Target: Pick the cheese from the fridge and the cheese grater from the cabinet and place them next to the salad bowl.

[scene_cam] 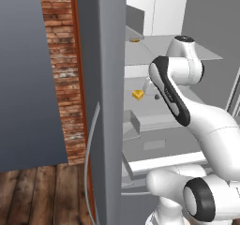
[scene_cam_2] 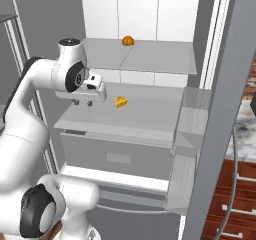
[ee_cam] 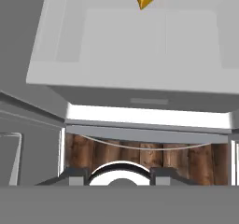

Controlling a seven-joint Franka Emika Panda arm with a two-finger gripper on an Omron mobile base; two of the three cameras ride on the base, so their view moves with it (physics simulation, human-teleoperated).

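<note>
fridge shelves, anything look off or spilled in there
Nothing stands out. The fridge door is open, the cheese sits on the middle shelf and a small orange item on the shelf above. No spills or damage show. The gripper hangs beside the cheese, not touching it.

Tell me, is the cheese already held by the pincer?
No. In the right base view the cheese lies alone on the fridge shelf, apart from the pincer.
</note>
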